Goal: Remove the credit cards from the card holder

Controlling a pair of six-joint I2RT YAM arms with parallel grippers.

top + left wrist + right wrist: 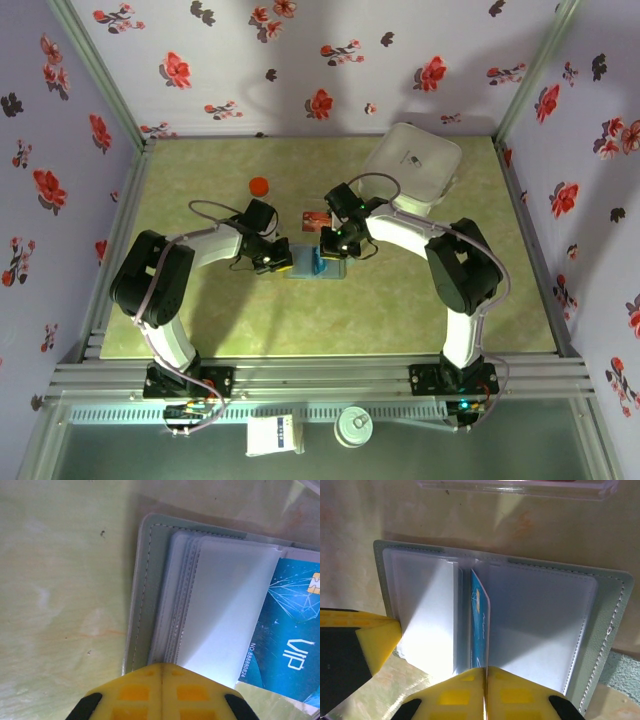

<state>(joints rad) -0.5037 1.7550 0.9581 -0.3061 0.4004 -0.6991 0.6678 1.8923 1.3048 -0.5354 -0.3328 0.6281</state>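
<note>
Right end effector (pixel 485 672) - jaws closed, pinching the near end of a blue VIP credit card (pixel 480 625) that stands on edge at the centre fold of the card holder (pixel 607 630). Left end effector (pixel 162 670) - jaws fully together, tips on the outer edge of the holder's other panel. Whether it pinches that edge or only pins it down I cannot tell.

Progress: roughly midway by my read. One red credit card (pixel 316 218) is already out, lying in a clear plastic box just beyond the holder. The blue card is partly lifted, not yet clear of the holder. The plastic sleeves glare white, so any further cards inside cannot be made out. Left to do: draw the blue card free, set it down, check the remaining sleeves.

Orientation: the holder lies open and flat mid-counter between the two arms, inside face up, its long axis running left–right and its fold running near–far. The blue card's long axis follows the fold, with its printed face turned toward the left arm.
</note>
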